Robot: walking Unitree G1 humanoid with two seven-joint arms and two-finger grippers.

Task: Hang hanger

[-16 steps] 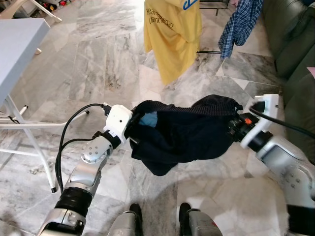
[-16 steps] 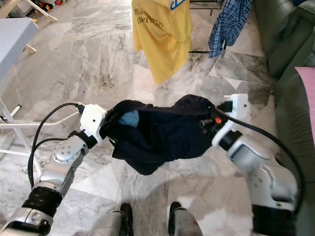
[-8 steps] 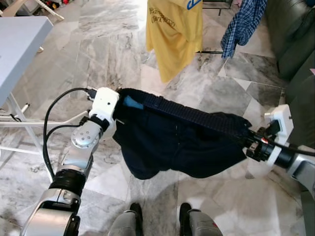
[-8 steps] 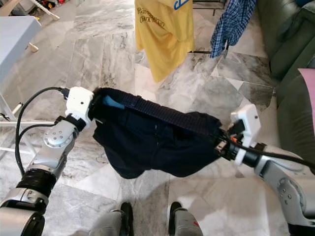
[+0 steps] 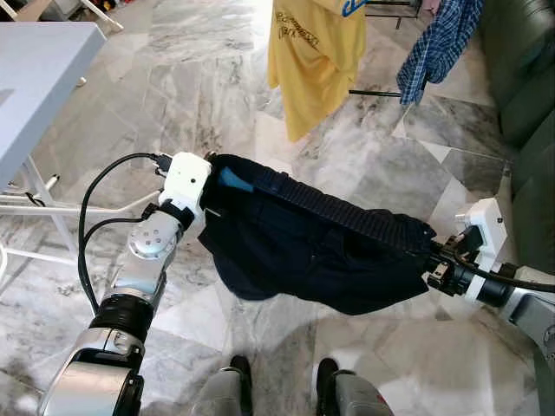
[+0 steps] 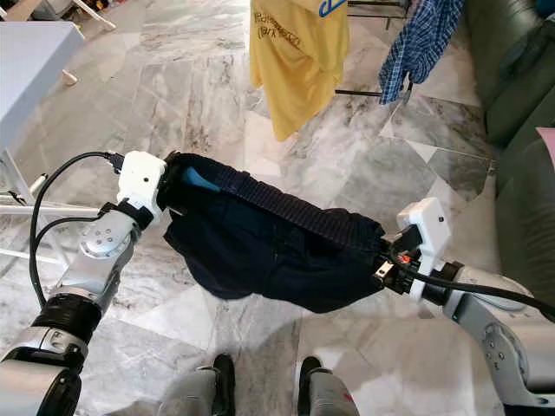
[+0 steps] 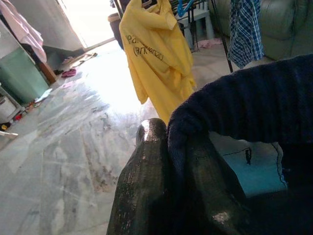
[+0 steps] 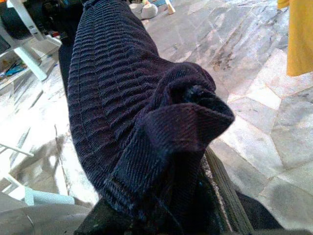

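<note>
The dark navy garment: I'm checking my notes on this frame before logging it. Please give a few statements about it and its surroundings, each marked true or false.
1. The dark navy ribbed garment is stretched between both grippers. True.
2. The left gripper is shut on the garment's end nearer the grey folding table. True.
3. The garment lies flat on the marble floor. False: it hangs in the air between the left gripper and the right gripper.
4. The yellow T-shirt is draped over the table. False: it hangs beyond the garment, beside a blue checked shirt.
5. A dark green sofa stands on the robot's right. True.
</note>
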